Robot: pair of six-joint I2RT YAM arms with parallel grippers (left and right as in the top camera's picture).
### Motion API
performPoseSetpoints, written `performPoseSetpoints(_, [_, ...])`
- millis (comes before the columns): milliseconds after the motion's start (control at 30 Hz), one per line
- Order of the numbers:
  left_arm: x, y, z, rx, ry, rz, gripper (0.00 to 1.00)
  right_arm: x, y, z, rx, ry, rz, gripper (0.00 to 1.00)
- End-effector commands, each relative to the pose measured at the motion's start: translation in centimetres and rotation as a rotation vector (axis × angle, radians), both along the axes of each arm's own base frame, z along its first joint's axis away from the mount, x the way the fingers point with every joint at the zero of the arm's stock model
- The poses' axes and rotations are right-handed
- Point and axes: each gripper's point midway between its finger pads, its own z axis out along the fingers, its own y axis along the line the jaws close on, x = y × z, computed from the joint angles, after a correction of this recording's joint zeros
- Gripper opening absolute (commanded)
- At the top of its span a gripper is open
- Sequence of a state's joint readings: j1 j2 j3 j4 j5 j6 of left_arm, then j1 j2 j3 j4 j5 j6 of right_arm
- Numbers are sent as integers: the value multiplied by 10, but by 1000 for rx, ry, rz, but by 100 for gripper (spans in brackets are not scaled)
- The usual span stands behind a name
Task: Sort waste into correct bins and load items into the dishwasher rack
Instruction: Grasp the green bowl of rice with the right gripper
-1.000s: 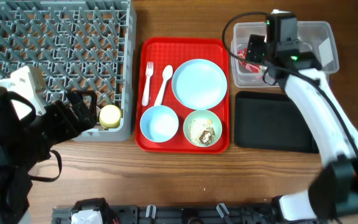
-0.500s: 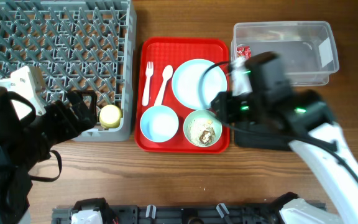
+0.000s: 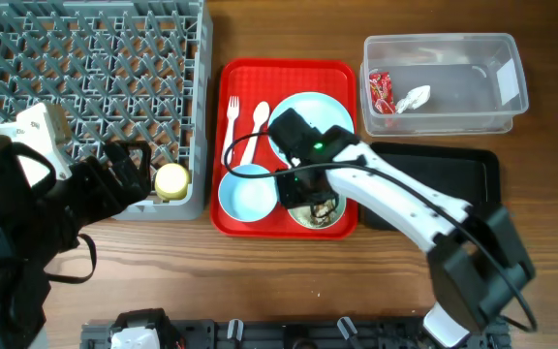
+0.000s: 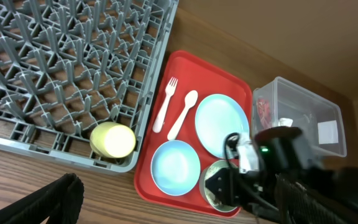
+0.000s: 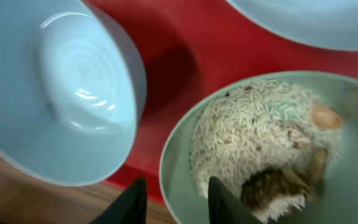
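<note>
My right gripper [image 3: 303,194] [image 5: 179,202] is closing, its fingers astride the near rim of a pale blue bowl [image 3: 325,209] [image 5: 185,180] holding whitish-brown rice scraps [image 5: 253,137]. That bowl stands on the red tray [image 3: 289,70] beside an empty blue bowl [image 3: 243,194] [image 5: 73,93], a blue plate [image 3: 339,118], a white fork [image 3: 230,126] and a white spoon [image 3: 257,121]. The clear tub [image 3: 453,58] holds the red wrapper [image 3: 381,90] and the white napkin [image 3: 415,97]. The yellow cup [image 3: 171,180] [image 4: 112,139] sits in the grey rack [image 3: 85,78]. My left gripper [image 3: 129,170] is open and empty high above the rack.
The black tray [image 3: 453,189] lies right of the red tray, under my right arm. The rack [image 4: 61,68] fills the table's left back. Bare wood runs along the front edge [image 3: 260,281].
My right arm has swung from above the clear tub down and left to the bowl of scraps. The wrapper and napkin now lie uncovered in the tub. The left arm has not moved.
</note>
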State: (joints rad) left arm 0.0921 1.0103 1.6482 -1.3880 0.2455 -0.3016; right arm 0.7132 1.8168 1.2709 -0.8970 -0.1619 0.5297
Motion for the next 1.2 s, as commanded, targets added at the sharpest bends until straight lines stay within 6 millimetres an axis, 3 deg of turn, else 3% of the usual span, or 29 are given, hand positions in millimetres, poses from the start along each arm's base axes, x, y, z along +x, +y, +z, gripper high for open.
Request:
performPoseSetpoints(0, [-1, -4, 5, -3, -17, -21, 100, -2, 7, -17, -1, 31, -8, 33])
performPoseSetpoints(433, [-1, -4, 5, -3, -17, -21, 100, 14, 1, -42, -77, -9, -74, 18])
performPoseSetpoints(533, [-1, -4, 5, -3, -17, -21, 100, 19, -5, -44, -111, -33, -105, 4])
performPoseSetpoints(667, [-1, -4, 5, -3, -17, -21, 100, 17, -6, -39, -117, -22, -103, 4])
performPoseSetpoints(833, [-1, -4, 5, -3, -17, -21, 100, 17, -8, -5, -90, -50, -103, 4])
performPoseSetpoints(1067, [-1, -4, 5, -3, -17, -21, 100, 24, -30, 84, 50, -201, -176, 4])
performPoseSetpoints(1167, [-1, -4, 5, -2, -17, -21, 100, 17, -37, 111, 151, -190, -184, 4])
